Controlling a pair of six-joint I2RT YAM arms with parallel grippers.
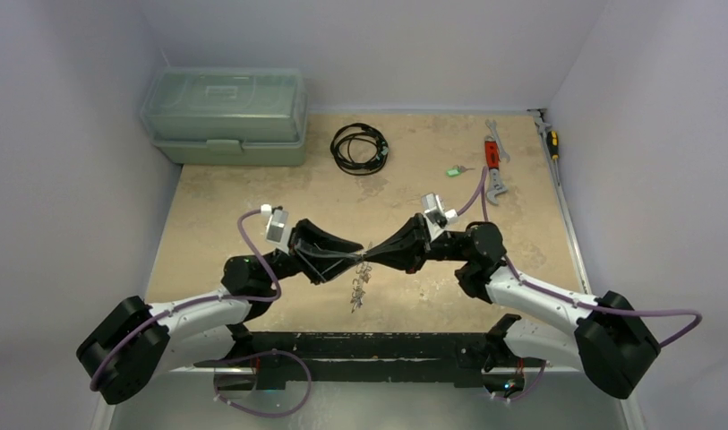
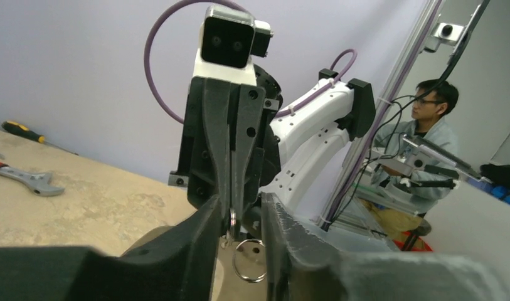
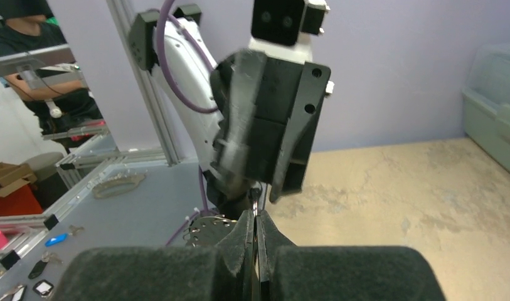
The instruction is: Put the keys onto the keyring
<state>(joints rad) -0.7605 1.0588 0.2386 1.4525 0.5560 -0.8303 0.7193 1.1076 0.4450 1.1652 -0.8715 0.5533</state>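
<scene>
right gripper [image 3: 256, 219]: squeezed fully together, pinching the thin silvery wire of the keyring [image 2: 233, 219]
left gripper [image 2: 241, 216]: jaws parted a bit, one finger on each side of the right gripper's tips. Doesn't look like it's actually gripping anything tbh
keyring spot: up in the air over the middle of the table [image 1: 252, 206], right where the two grippers meet nose to nose
bunch of keys [image 1: 358, 291]: dangling just below that meeting point, too small to count
green key [image 1: 453, 169]: lying on its own toward the back of the table, near the red wrench [image 1: 492, 163]
back of table: black cable coil [image 1: 360, 148], green toolbox [image 1: 224, 116] in the left corner, screwdriver [image 1: 551, 143] along the right wall
</scene>
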